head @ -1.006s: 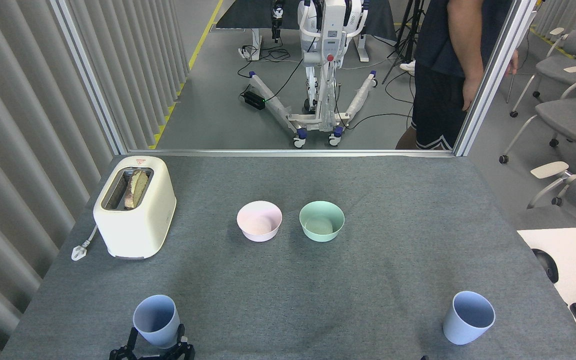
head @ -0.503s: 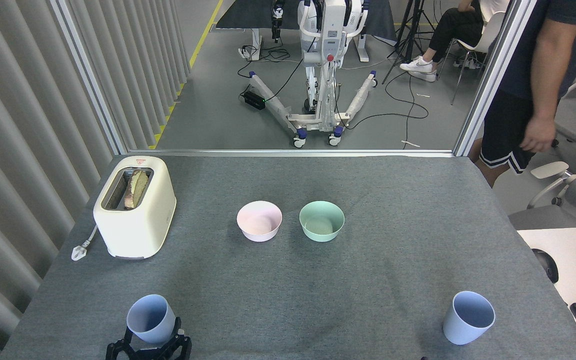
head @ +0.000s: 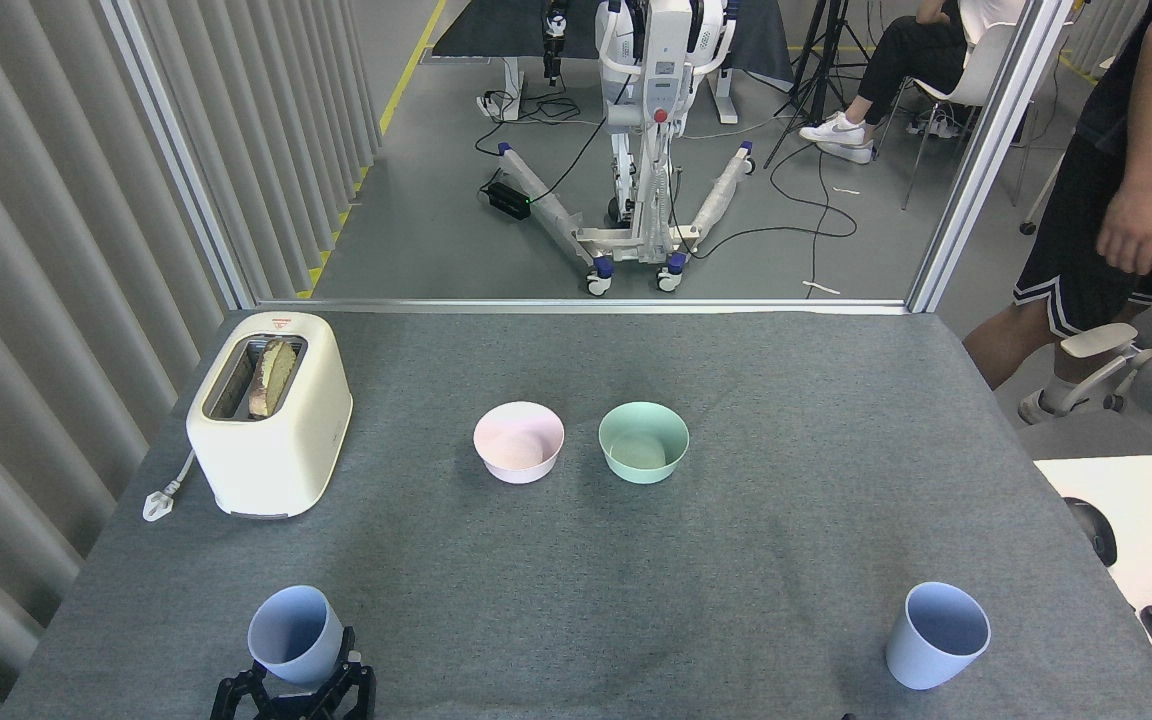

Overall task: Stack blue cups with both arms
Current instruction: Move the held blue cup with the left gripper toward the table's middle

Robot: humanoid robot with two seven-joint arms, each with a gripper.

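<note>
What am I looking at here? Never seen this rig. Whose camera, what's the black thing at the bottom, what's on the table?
This is the view from a humanoid robot's own head, looking forward and down at a grey table. The black, multi-fingered part at the bottom edge is its left gripper, its fingers spread around the base of the left blue cup; a firm grip can't be confirmed. The right gripper is out of view. The right blue cup stands alone near the right edge. Farther back are a pink bowl, a mint-green bowl and a cream toaster with bread in it. Beyond the table, a white wheeled stand and a person standing at the right.
</note>
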